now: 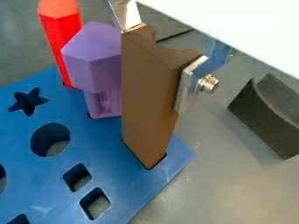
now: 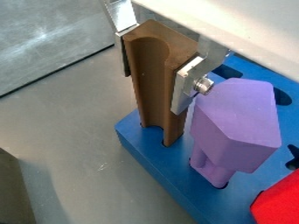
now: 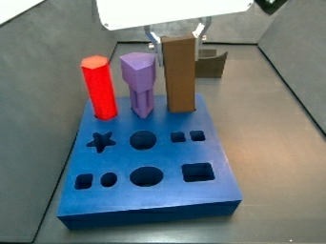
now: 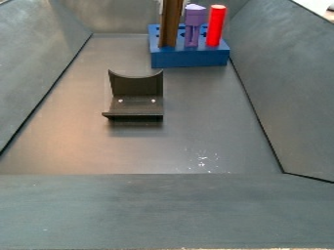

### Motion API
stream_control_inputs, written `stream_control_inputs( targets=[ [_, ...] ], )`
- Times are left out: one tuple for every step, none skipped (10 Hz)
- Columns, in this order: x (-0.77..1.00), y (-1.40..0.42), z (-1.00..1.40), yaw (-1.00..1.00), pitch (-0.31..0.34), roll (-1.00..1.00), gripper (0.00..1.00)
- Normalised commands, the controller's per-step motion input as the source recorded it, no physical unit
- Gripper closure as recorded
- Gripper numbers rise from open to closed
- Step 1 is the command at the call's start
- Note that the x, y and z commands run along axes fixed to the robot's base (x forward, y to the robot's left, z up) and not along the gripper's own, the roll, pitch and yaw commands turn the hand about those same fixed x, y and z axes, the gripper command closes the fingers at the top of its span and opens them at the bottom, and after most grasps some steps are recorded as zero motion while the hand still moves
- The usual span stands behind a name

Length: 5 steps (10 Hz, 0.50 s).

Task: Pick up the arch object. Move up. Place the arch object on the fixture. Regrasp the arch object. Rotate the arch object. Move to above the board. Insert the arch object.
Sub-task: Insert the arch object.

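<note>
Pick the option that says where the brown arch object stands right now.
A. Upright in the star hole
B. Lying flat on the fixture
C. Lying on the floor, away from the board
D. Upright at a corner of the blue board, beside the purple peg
D: the arch object stands upright at the corner of the board beside the purple peg, with the gripper around its top; the fixture is bare.

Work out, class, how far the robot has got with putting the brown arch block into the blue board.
Done: the fixture stands empty, and the arch block is upright at the board, beside the purple peg. In hand: the gripper has its jaws on the block, whose lower end sits at its hole by the board's corner. Left: seating it fully, if needed, and letting go.
</note>
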Motion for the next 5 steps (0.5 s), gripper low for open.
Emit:
stream_control_inputs(
  targets=[
    [0.4,-0.62,-0.41,0.0,0.114,0.44,1.0],
    [0.32,-0.62,-0.33,0.0,0.181,0.45,1.0],
    [0.3,-0.62,-0.32,-0.01,0.196,0.45,1.0],
    [0.27,-0.62,-0.3,-0.01,0.214,0.45,1.0],
    [0.32,-0.61,-0.3,0.0,0.234,0.43,1.0]
  ],
)
